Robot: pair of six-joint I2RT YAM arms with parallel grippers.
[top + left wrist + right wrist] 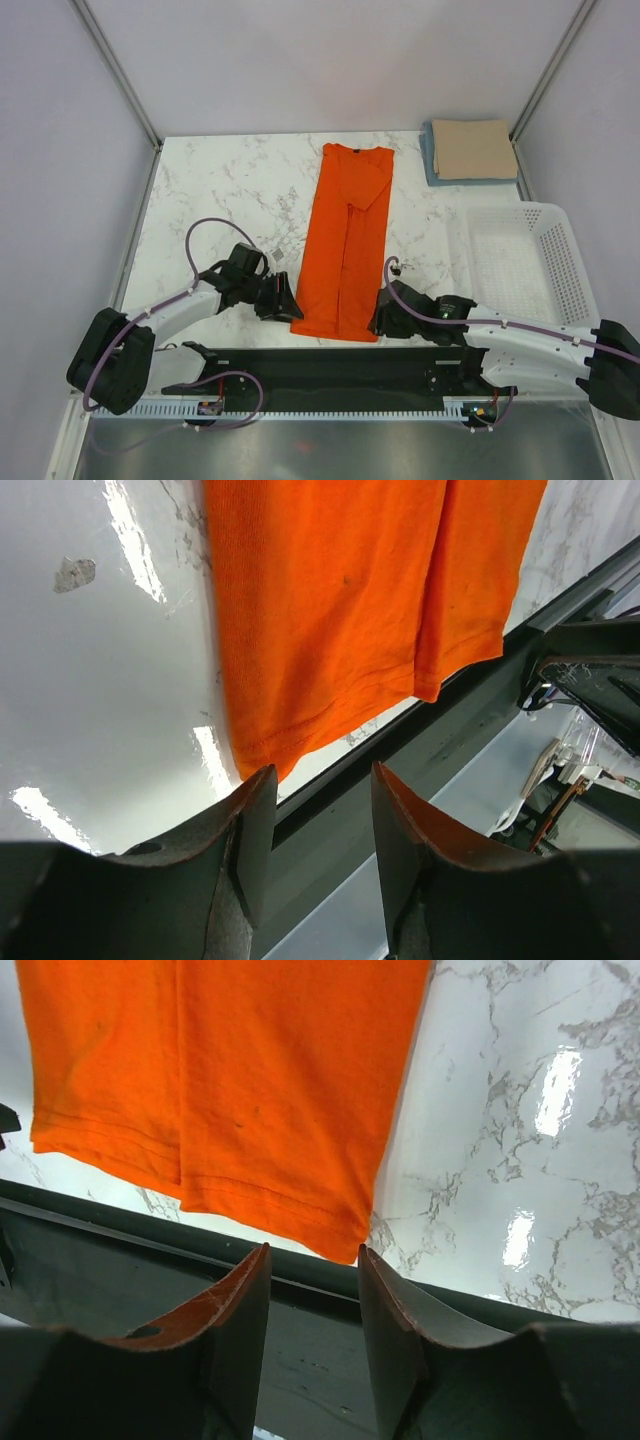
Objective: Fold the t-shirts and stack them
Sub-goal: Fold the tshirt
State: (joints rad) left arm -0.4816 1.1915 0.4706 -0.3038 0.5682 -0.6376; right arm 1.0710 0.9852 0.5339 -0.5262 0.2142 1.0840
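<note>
1. The left claw (pixel 283 300) is seen at the near left corner of the orange t-shirt (pixel 345 240). Its jaws are held apart and nothing is gripped. In the left wrist view the hem corner is seen just ahead of the fingertips (pixel 258 790), not touching them.
2. The right claw (pixel 380 320) is placed likewise at the near right corner, jaws apart and empty, with the hem corner just beyond.
3. The orange t-shirt is laid flat on the desk (pixel 230 190) as a narrow strip. Its long axis runs from the claws straight away to the far edge.
4. Judgement: neither arm is nearer, as each is matched to its own corner. The hem is best pinched at both corners and carried away along that axis.
5. A white basket (pixel 560 250) is noted to the right.
6. At the far right the tan t-shirt (pixel 472 148) is stacked on the light blue t-shirt (pixel 430 160), well apart from both claws.
</note>
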